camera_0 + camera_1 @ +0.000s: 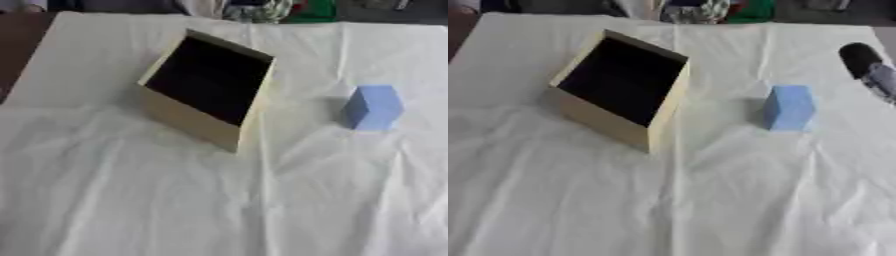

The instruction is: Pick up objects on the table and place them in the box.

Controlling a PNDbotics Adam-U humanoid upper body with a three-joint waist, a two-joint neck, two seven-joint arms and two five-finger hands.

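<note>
A light blue block (374, 107) stands upright on the white cloth, right of centre. A tan open box (188, 119) with a dark inside sits at centre left, turned at an angle; nothing shows inside it. In the right eye view a black rounded part of my right hand (859, 57) comes in from the right edge. It is above and to the right of the block and does not touch it. My left hand is in neither view.
A wrinkled white cloth (219, 200) covers the table. Brown tabletop (17, 45) shows at the far left. Coloured things (262, 10) lie beyond the far edge.
</note>
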